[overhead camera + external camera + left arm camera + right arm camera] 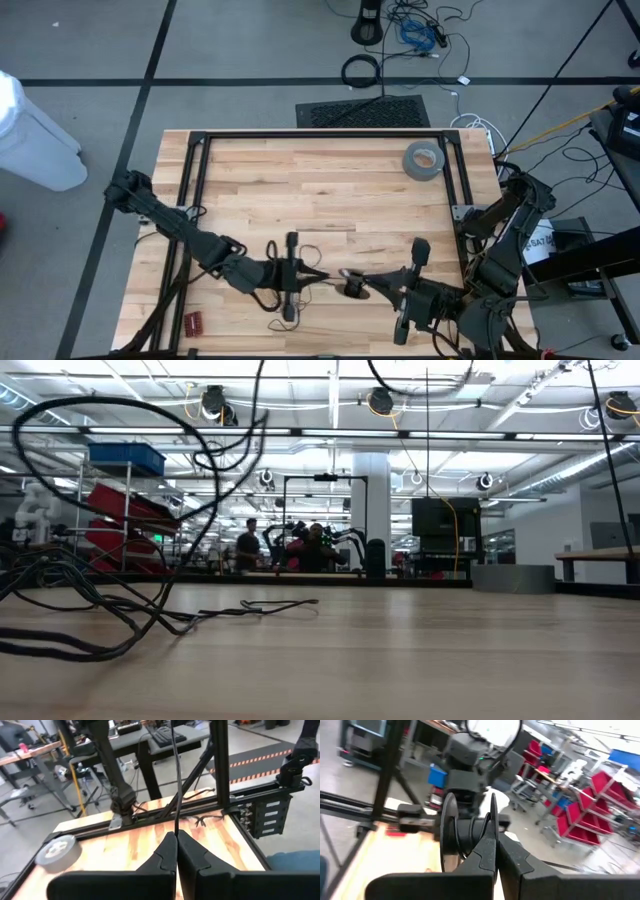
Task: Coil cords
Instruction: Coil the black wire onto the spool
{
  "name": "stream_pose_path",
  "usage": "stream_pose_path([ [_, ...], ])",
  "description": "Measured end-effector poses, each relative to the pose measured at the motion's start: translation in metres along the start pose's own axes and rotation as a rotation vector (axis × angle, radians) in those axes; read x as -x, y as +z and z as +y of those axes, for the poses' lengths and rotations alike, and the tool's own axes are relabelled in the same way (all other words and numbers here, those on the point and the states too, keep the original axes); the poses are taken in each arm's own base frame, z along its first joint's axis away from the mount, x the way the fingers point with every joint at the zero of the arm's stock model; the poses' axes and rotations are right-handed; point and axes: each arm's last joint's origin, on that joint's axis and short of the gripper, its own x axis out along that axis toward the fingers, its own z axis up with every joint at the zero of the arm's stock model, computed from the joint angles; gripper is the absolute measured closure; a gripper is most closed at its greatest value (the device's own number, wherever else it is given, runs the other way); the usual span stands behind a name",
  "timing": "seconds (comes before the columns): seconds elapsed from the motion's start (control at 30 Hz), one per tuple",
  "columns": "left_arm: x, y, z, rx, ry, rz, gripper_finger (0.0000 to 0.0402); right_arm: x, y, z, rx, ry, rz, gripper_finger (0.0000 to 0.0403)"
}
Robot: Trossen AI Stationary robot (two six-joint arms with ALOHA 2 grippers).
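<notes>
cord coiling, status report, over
Left gripper shut on the thin black cord. Right gripper shut on the rim of a small spool. Tape roll far off, nothing blocking.

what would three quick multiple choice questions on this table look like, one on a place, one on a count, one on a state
1. Where does the grey tape roll lie on the table?
A. beside the left arm's base
B. near the far right corner
C. between the two hands

2. How many tape rolls are on the table?
A. one
B. two
C. three

3. How does the left hand stand?
A. wide open above the tape roll
B. open and empty
C. shut on the thin black cord

Answers:
1. B, the high view shows the roll by the frame's far right corner, away from both arms.
2. A, only one grey roll shows in the high view and the left wrist view.
3. C, the left wrist view shows the fingers pressed together with the cord rising from between their tips.
</notes>
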Motion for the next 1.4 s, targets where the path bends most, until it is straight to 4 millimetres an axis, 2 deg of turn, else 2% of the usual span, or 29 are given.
stream_pose_path([
  [0.47, 0.051, 0.024, -0.015, 0.005, -0.006, -0.048, 0.0401, -0.001, -0.002, 0.000, 0.007, 0.015, 0.010, 0.0403],
  [0.6, 0.061, 0.029, -0.018, 0.013, -0.027, -0.067, 0.0401, -0.004, -0.005, 0.001, 0.033, 0.085, 0.019, 0.0403],
  [1.03, 0.065, 0.032, -0.021, 0.023, -0.039, -0.093, 0.0401, -0.025, -0.016, -0.005, 0.071, 0.125, 0.085, 0.0403],
  [1.4, 0.065, 0.036, -0.021, 0.058, -0.038, -0.126, 0.0401, -0.053, -0.032, 0.004, 0.161, 0.071, 0.150, 0.0403],
])
